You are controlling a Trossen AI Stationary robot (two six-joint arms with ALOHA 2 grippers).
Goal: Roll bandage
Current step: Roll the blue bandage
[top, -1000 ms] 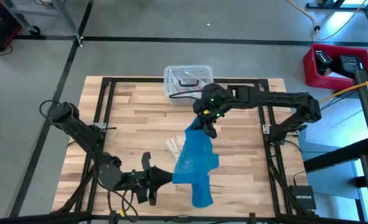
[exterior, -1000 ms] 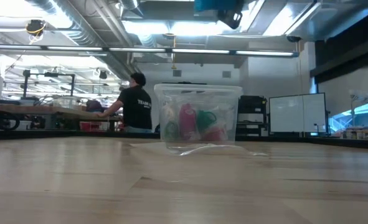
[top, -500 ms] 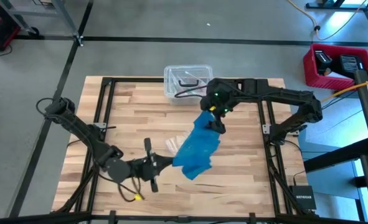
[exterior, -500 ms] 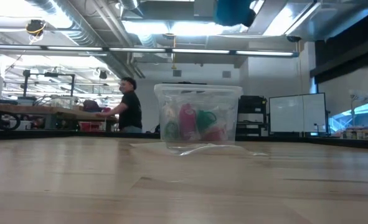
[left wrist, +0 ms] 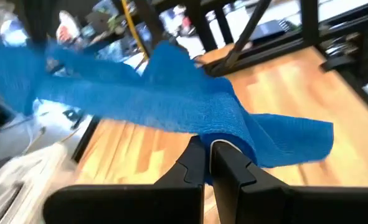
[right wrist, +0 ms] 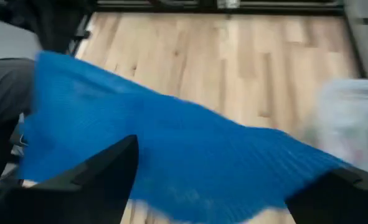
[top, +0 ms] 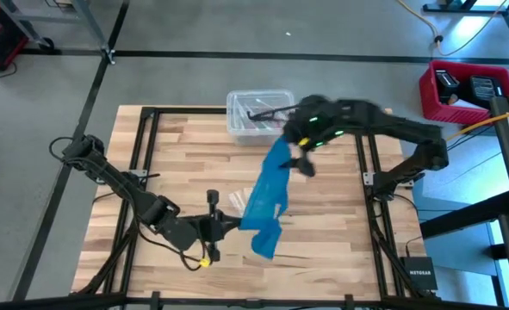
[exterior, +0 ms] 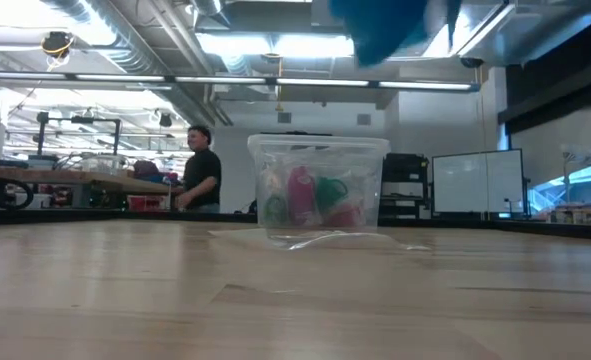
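The left gripper point(left wrist: 207, 163), held well above the near side of the pale wooden slatted table point(top: 176, 155), has its two dark fingers pressed together on one end of the long bright blue stretchy fabric bandage point(top: 268, 196). From there the band hangs slack in the air, clear of the boards, running up and across toward the right gripper point(top: 304, 160), which is raised over the far middle of the table with its fingers spread wide point(right wrist: 90, 168); the cloth lies across the gap between them and I can't tell whether it is touching them. Just behind sits a clear plastic lidded box point(top: 256, 112). Nothing is rolled yet, I'd say. To do this well, the pinned end should stay firmly clamped while the free length is drawn out flat and untwisted, so each turn lands edge on edge.
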